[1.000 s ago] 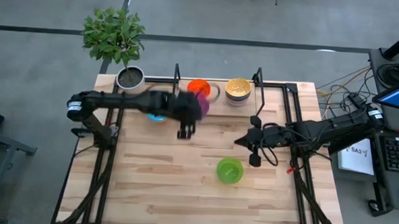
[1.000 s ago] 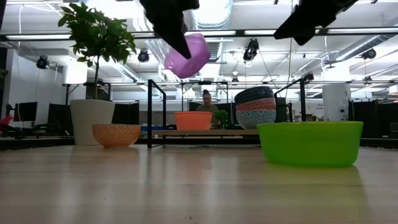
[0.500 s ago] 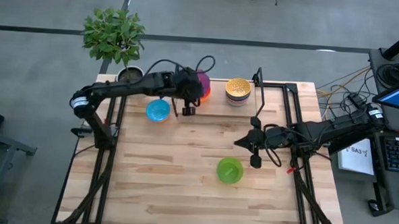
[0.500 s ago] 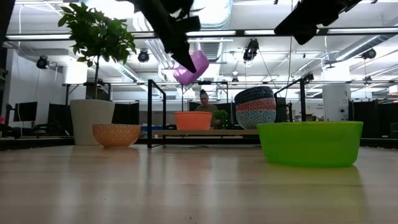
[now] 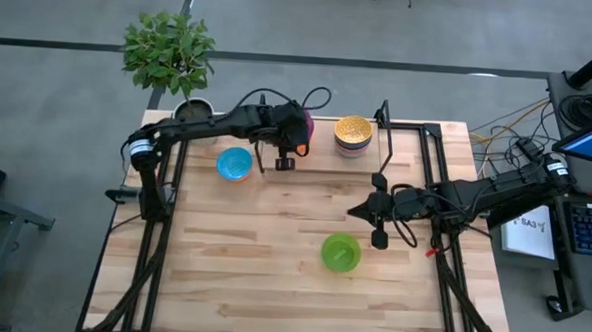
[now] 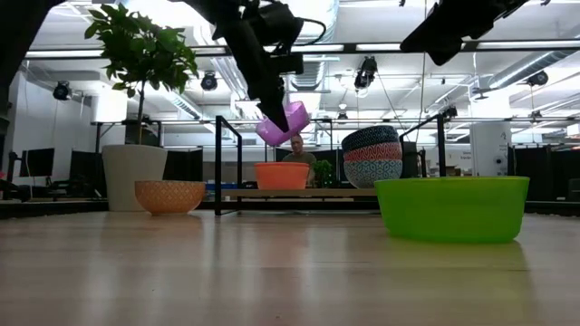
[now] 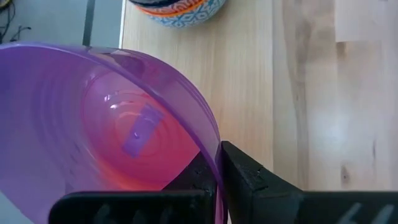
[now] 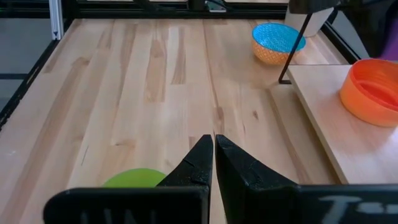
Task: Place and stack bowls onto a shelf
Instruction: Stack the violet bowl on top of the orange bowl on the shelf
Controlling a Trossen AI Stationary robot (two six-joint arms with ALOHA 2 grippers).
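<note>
Left gripper, fingers pinching the purple bowl's rim, hangs over the orange-red bowl on the shelf; next, lower and nest it; right gripper waits above the desk, fingers closed empty

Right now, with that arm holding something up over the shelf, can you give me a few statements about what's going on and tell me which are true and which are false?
1. The left gripper holds a purple bowl in the air. True.
2. The purple bowl is level. False: it is tilted.
3. An orange-red bowl sits on the shelf below it. True.
4. The green bowl is on the shelf. False: it stands on the table, near the right gripper.
5. The right gripper holds a bowl. False: its fingers are together on nothing.
</note>
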